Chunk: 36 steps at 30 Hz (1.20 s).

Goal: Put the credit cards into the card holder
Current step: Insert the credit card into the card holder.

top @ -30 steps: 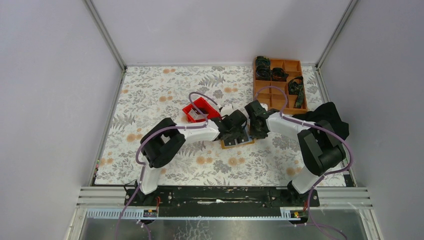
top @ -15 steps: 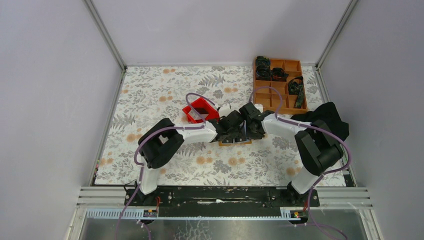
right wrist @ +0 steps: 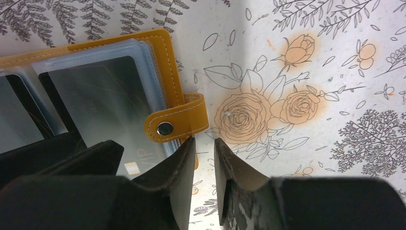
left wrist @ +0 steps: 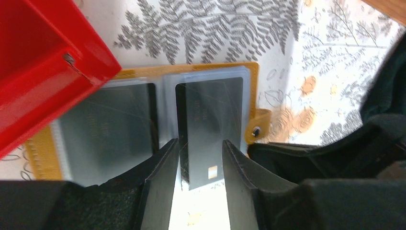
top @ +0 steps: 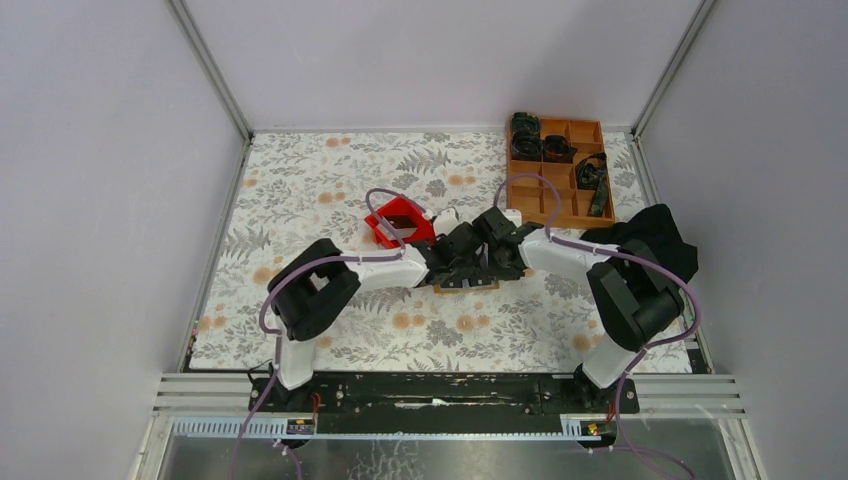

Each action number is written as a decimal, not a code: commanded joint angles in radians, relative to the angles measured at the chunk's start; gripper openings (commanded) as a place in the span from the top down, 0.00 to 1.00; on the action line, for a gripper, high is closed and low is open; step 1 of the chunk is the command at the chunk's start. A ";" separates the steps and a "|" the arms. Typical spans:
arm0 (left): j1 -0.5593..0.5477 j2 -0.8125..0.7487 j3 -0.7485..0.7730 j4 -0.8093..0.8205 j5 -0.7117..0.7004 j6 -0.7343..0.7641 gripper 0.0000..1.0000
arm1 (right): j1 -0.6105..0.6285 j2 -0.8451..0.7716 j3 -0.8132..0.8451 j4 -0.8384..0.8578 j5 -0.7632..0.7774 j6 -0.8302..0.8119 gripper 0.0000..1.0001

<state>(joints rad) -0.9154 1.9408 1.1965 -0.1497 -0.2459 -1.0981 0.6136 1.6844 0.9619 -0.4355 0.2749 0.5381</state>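
The card holder (left wrist: 252,96) lies open on the floral cloth, tan-orange with clear sleeves, and it peeks out under both wrists in the top view (top: 466,286). A dark grey credit card (left wrist: 208,124) with a gold chip sits partly in its right sleeve, near end sticking out. My left gripper (left wrist: 200,142) is part open over that card. A second dark card (left wrist: 105,129) fills the left sleeve. My right gripper (right wrist: 205,141) stands at the holder's snap tab (right wrist: 174,123), jaws slightly open over bare cloth, one finger over the holder's edge (right wrist: 119,40).
A red bin (top: 398,222) stands just behind the holder and touches its left side (left wrist: 38,72). An orange-brown compartment tray (top: 570,222) holding dark items sits at the back right. A black cloth (top: 655,235) lies by the right arm.
The right gripper has slid slightly left toward the left gripper, and both still crowd over the holder. The left jaws have narrowed a little over the card.
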 commanded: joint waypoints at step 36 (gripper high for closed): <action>-0.022 -0.166 -0.120 0.063 -0.063 -0.029 0.44 | 0.050 -0.118 0.027 -0.093 -0.051 0.042 0.70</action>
<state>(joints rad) -0.9352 1.8519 1.0969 -0.0750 -0.2390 -1.1282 0.6537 1.6127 0.9615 -0.4969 0.2222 0.5819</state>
